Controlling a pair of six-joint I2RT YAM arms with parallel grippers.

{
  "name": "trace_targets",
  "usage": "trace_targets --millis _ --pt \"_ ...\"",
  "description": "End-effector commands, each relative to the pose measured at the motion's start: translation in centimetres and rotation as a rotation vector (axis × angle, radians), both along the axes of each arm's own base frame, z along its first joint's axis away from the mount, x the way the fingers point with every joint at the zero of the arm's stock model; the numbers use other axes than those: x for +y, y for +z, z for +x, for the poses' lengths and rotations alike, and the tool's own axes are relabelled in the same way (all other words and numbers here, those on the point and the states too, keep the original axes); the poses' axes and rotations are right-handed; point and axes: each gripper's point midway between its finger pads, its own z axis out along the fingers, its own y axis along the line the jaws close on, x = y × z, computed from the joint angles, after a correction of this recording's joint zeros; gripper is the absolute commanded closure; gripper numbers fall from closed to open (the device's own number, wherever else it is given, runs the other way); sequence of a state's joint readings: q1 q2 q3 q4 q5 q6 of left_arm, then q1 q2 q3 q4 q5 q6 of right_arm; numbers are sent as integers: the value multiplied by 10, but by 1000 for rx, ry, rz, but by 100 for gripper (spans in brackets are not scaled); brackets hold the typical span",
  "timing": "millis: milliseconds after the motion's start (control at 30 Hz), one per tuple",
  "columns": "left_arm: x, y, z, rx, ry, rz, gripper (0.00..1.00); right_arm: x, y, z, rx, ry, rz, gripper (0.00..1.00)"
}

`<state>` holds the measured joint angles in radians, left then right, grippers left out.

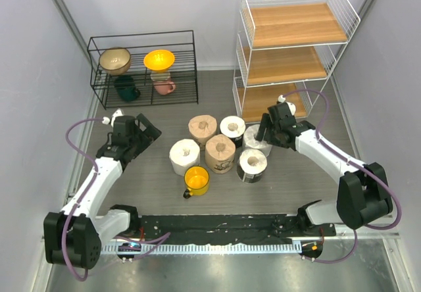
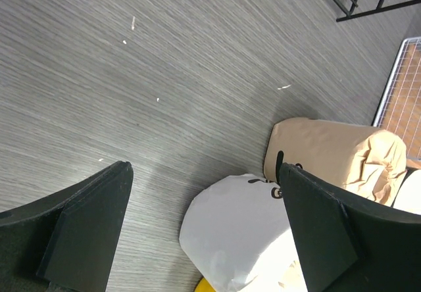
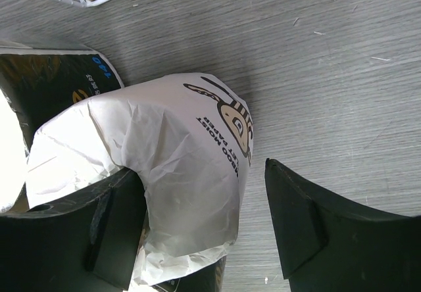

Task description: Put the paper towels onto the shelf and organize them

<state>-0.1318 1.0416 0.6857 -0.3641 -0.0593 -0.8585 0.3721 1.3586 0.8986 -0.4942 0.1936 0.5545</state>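
Six paper towels stand in a cluster mid-table: two tan rolls (image 1: 202, 127) (image 1: 220, 152) and white rolls (image 1: 232, 127) (image 1: 185, 155), one with a dark wrap (image 1: 252, 165). My right gripper (image 1: 264, 134) is low over the rightmost white roll (image 1: 253, 141). In the right wrist view its jaws (image 3: 200, 173) are open and straddle one side of that printed white roll (image 3: 164, 127); the left finger presses its wrapping and the right finger stands apart. My left gripper (image 1: 150, 134) is open and empty, left of the cluster, facing a white roll (image 2: 230, 233) and a tan roll (image 2: 329, 150). The shelf (image 1: 296, 42) stands at the back right.
A yellow mug (image 1: 197, 180) sits just in front of the rolls. A low black wire rack (image 1: 145, 68) with bowls and mugs stands at the back left. The shelf's lowest board (image 1: 270, 98) lies just behind my right gripper.
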Motion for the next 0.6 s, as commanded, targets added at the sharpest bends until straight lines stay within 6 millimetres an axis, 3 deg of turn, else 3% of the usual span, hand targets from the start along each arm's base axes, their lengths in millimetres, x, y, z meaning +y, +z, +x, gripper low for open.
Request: trace_targets --millis 0,567 --pt "-11 -4 0 11 -35 -34 0 7 10 7 -23 -3 27 25" --pt "-11 -5 -1 10 -38 -25 0 8 5 4 -20 -4 34 29"
